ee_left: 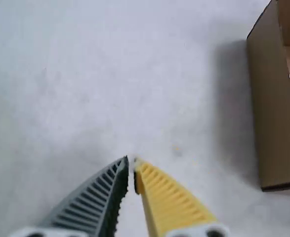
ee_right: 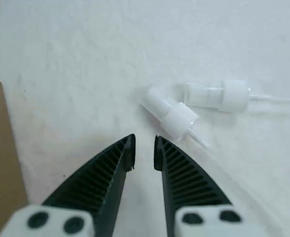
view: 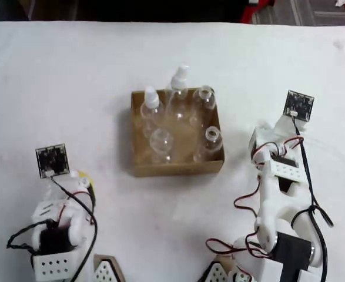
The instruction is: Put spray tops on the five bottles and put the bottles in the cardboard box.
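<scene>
The cardboard box (view: 178, 167) sits mid-table and holds five clear bottles. Two at its back, the bottle (view: 151, 106) and the bottle (view: 178, 88), carry white spray tops. The other three, among them the bottle (view: 209, 141), stand open-necked. Two loose spray tops, one (ee_right: 170, 113) and another (ee_right: 216, 95), lie on the white table just ahead of my right gripper (ee_right: 144, 148), whose black fingers stand slightly open with nothing between them. My left gripper (ee_left: 131, 167) is shut on nothing, low over bare table left of the box (ee_left: 273, 108).
The left arm (view: 57, 235) sits at the front left, the right arm (view: 281, 194) at the right of the box, with red and black cables trailing near it. White table surface (view: 72, 76) stretches behind and to the left of the box.
</scene>
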Robot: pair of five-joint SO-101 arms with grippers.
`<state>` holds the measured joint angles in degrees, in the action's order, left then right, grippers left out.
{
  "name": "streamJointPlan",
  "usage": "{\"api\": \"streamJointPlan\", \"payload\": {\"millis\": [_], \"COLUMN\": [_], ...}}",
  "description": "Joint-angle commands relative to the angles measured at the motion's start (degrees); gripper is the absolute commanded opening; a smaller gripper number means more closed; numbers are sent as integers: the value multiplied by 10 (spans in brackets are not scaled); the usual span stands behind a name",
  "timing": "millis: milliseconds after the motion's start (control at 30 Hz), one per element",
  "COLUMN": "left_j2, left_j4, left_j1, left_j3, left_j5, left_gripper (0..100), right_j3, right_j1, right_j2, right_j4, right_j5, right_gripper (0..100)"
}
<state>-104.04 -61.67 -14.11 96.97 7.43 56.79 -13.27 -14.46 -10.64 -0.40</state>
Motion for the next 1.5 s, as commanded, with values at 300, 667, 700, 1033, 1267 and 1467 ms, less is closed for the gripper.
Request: {"api": "streamJointPlan", "payload": {"millis": [300,667,700,1033,1267,1467], "left_j2": [-8,-8,-8,-9,-9,-9], "left_j4": [-123,-120,-120,-121,-121,-121], "left_j1": [105,105,105,108,109,109], "left_j3": [0,0,0,0,0,0], "left_j5": [-76,-76,-76,-78,-78,-77], "left_gripper": [24,24,24,24,24,24], "right_j3": [-18,-36,-38,-39,-43,-43], "right_j1": [26,10,10,12,20,21], "right_j2": [15,68,71,72,73,73], "right_j4": [14,15,15,11,9,9], "right_j5": [-1,-2,-2,-2,1,0], "right_gripper": [49,50,49,49,49,49]}}
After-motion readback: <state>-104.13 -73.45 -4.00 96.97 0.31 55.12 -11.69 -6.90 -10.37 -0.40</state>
